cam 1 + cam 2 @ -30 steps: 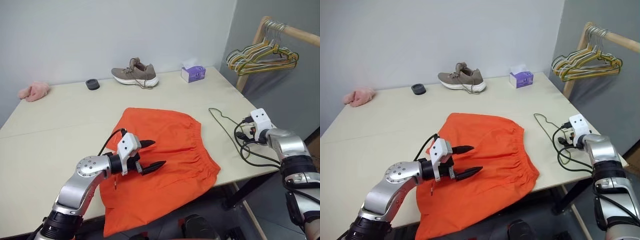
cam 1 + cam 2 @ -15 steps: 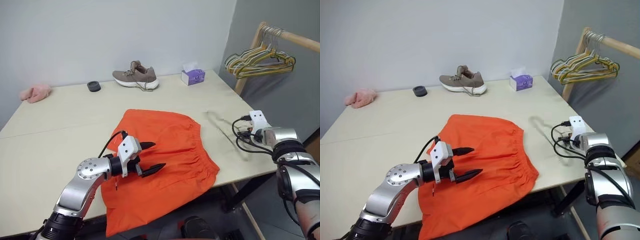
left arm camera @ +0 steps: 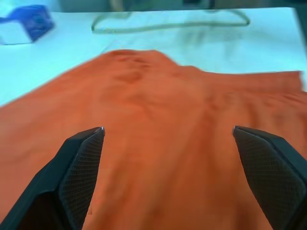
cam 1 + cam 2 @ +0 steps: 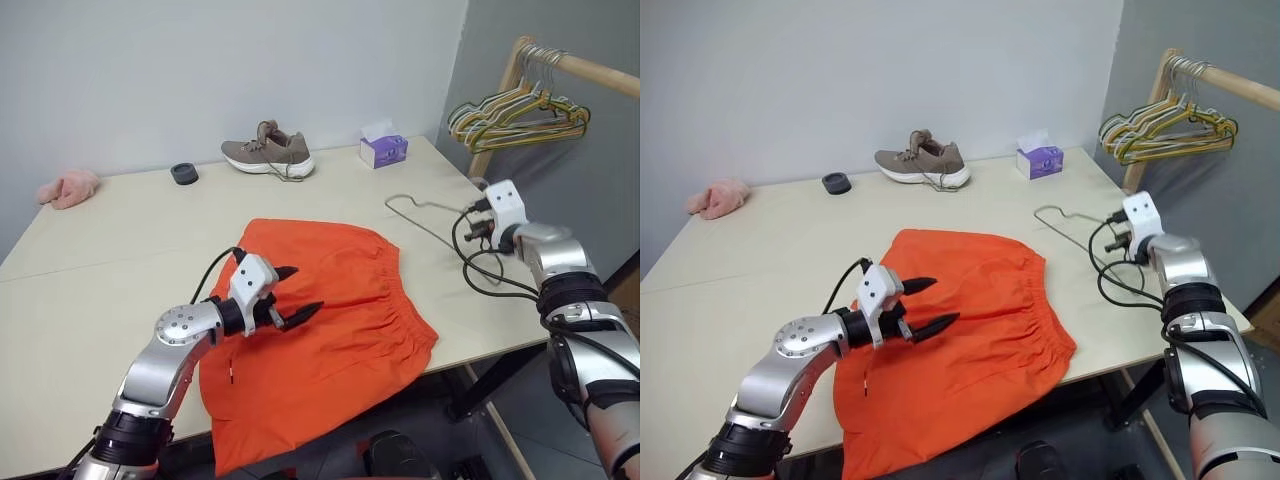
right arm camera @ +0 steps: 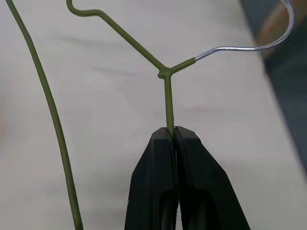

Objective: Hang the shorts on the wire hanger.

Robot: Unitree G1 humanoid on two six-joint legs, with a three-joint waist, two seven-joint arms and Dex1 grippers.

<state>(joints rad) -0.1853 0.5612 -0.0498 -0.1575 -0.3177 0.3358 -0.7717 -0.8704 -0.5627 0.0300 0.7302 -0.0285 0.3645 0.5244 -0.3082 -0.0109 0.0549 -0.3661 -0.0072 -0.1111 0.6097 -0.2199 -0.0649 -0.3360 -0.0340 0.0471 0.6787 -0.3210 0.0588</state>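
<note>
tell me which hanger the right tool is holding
The single thin olive wire hanger, pinched in the right tool over the table; the bunch of thicker hangers hangs on the wooden rail.

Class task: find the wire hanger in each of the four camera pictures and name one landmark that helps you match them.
Left eye: wire hanger right of the shorts, held by the right gripper.
Right eye: same place.
Left wrist: beyond the shorts.
Right wrist: clamped between the fingers.
Landmark: the shorts' orange fabric.

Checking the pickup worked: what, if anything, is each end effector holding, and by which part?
The right end effector is shut on the wire hanger, pinching the wire beside its neck junction. The left end effector holds nothing.
</note>
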